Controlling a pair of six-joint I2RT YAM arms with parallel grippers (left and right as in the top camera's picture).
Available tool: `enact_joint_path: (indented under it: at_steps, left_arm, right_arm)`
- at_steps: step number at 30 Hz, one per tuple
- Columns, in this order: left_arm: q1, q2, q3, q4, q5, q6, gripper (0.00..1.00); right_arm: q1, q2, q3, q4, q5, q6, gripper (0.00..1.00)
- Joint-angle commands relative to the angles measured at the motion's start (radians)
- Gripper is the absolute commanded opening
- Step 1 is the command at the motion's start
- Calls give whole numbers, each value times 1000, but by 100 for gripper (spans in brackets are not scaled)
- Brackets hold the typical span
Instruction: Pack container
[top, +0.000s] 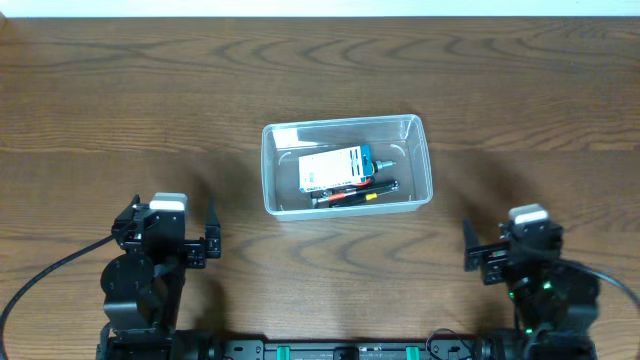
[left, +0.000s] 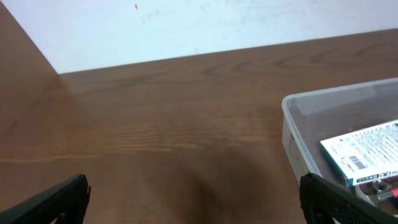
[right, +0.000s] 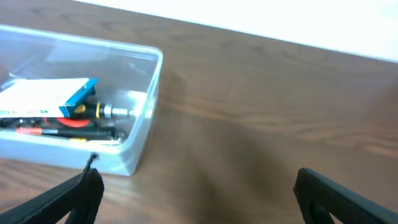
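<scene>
Container (top: 412, 158): mid-tabletop (top: 110, 110), well apart from both arms.
Overhead: blue-and-white box (top: 335, 167) lay over tools (top: 352, 194) inside.
Right wrist: metal tool tip (right: 115, 112) showed beside box.
Left pincer (left: 193, 190): wide.
Right pincer (right: 199, 182): wide.

Clear container (top: 272, 165) holds a blue-and-white box (top: 335, 168) on brown woodgrain table (top: 120, 110).

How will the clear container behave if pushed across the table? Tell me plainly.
The container probably slides easily: flat bottom, smooth wooden table. It looks light, thin plastic holding only a box and a few tools. Low and wide, it seems unlikely to tip.
</scene>
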Motion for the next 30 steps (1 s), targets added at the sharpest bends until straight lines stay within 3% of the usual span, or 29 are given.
enact_joint_path:
  at_steps: [1,9,15,21,30]
  left_arm:
    - [-2,2,-5,-13,7,-5,98]
    - [-2,2,-5,-41,7,-5,98]
    - [-2,2,-5,-87,7,-5,98]
    - [-2,2,-5,-145,7,-5,98]
    - [-2,2,-5,-280,7,-5,98]
  right_arm:
    - [28,-80,-125,124,-36,67,99]
    - [68,-166,-338,480,-17,-48,99]
    - [72,-180,-352,480,38,-114,99]
    - [71,-180,-351,470,145,43,99]
    - [71,-180,-351,474,141,52,99]
